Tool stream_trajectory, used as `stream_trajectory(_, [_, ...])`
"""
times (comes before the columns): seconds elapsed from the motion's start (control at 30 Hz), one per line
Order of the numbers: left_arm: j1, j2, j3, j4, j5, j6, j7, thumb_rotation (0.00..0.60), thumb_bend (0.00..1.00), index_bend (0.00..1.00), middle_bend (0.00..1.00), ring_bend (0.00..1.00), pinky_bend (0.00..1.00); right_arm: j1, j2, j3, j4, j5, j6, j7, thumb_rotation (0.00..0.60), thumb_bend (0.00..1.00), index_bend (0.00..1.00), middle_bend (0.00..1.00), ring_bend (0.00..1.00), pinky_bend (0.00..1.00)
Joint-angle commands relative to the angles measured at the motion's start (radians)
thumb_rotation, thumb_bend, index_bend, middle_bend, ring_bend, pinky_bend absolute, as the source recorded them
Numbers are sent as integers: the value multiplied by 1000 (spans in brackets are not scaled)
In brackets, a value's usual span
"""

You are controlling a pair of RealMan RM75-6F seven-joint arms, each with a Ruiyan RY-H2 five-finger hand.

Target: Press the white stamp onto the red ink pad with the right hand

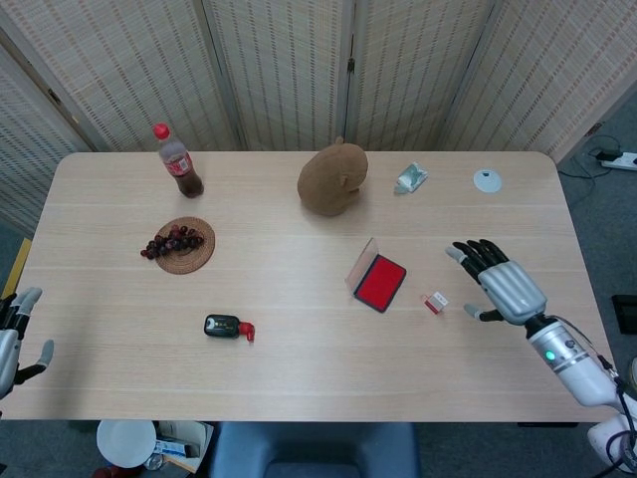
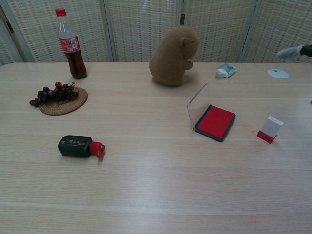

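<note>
The white stamp (image 1: 435, 302) (image 2: 269, 130), white with a red base, stands alone on the table just right of the red ink pad (image 1: 380, 282) (image 2: 215, 122), whose clear lid is tipped open on its left side. My right hand (image 1: 501, 283) hovers open, fingers spread, to the right of the stamp and apart from it; the chest view shows only a fingertip (image 2: 287, 51) at the right edge. My left hand (image 1: 18, 334) is open at the table's near-left edge, holding nothing.
A brown plush toy (image 1: 332, 179), a cola bottle (image 1: 178, 161), grapes on a woven mat (image 1: 180, 242) and a dark ink bottle with a red cap (image 1: 229, 327) lie left and behind. A small packet (image 1: 410, 177) and a white disc (image 1: 487, 180) sit at the back right.
</note>
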Motion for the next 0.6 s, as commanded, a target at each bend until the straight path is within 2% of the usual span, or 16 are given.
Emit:
stream_trajectory(0.03, [-1,1,5,-5,14,6,1,600,427,0,0,0,0,-194,-36,-4,76,7,246,-30,600,222,35,33,0,0])
stream_trajectory(0.17, [0,5,13,-13,38,18,-1,600,427,0,0,0,0,-274,-92,8,159,41,325,-4,600,218,30,32,0,0])
stream_trajectory(0.23, [1,6,17,-16,51,25,-1,600,428,0,0,0,0,-294,-104,8,185,52,323,11,600,217,19,32,0,0])
stream_trajectory(0.37, [1,4,23,-14,70,36,0,600,427,0,0,0,0,-311,-104,22,174,50,341,-37,600,210,0,35,0,0])
stream_trajectory(0.6, [5,8,23,-12,70,46,-12,600,427,0,0,0,0,-312,-97,29,161,33,317,-17,600,206,0,35,0,0])
